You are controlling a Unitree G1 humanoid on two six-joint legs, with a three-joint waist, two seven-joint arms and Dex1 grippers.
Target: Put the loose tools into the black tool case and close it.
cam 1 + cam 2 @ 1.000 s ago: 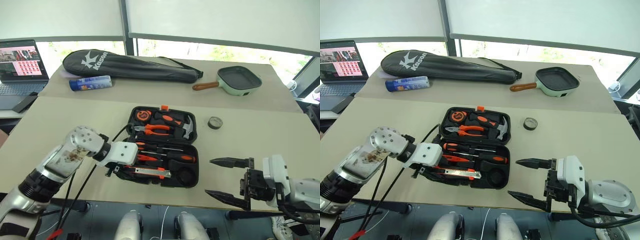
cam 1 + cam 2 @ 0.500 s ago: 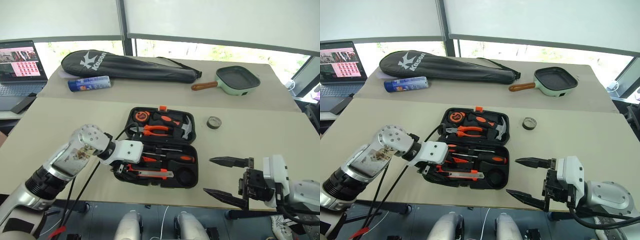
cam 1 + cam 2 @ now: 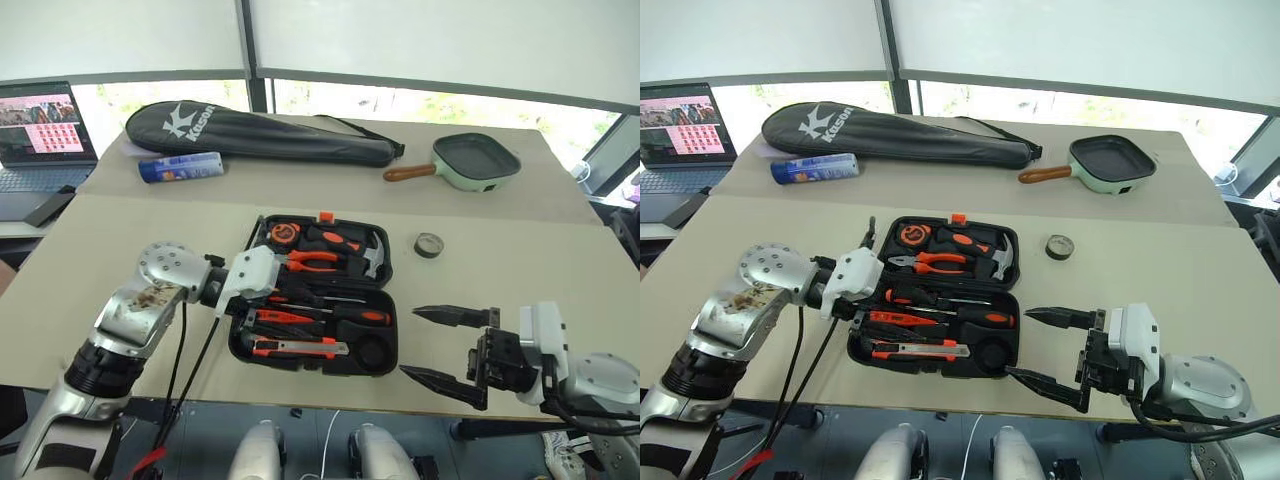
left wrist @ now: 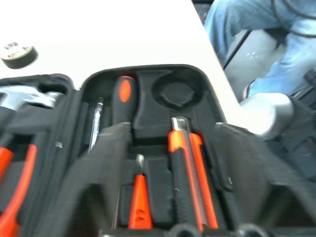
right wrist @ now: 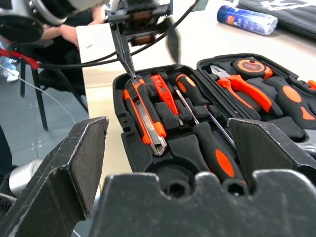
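The black tool case (image 3: 392, 330) lies open on the table in front of me. Its near half holds two orange-and-black screwdrivers (image 3: 355, 315) (image 3: 300, 295), a slim orange tester (image 3: 282, 317) and the utility knife (image 3: 298, 348). A round slot (image 3: 372, 350) at the right end is bare. The small black tape roll (image 3: 430, 244) sits on the table to the right of the case. My left gripper (image 5: 152, 64) hovers over the case's left end, open, with nothing between its fingers; one tip is close to the knife. My right gripper (image 3: 410, 342) stands open to the right of the case, holding nothing.
The case's far half carries pliers (image 3: 312, 260), a hammer (image 3: 375, 258) and a tape measure (image 3: 287, 231). A long racket bag (image 3: 260, 132), a blue can (image 3: 180, 166) and a green pan (image 3: 478, 160) lie at the back. A laptop (image 3: 40, 125) stands far left. A person's legs (image 4: 261, 39) are near the table's front edge.
My left hand has lifted from the case's front-left corner and swung up along its left end. Its fingers spread wider, then narrowed again. The knife stays in the case. The right arm has shifted slightly left and toward the back.
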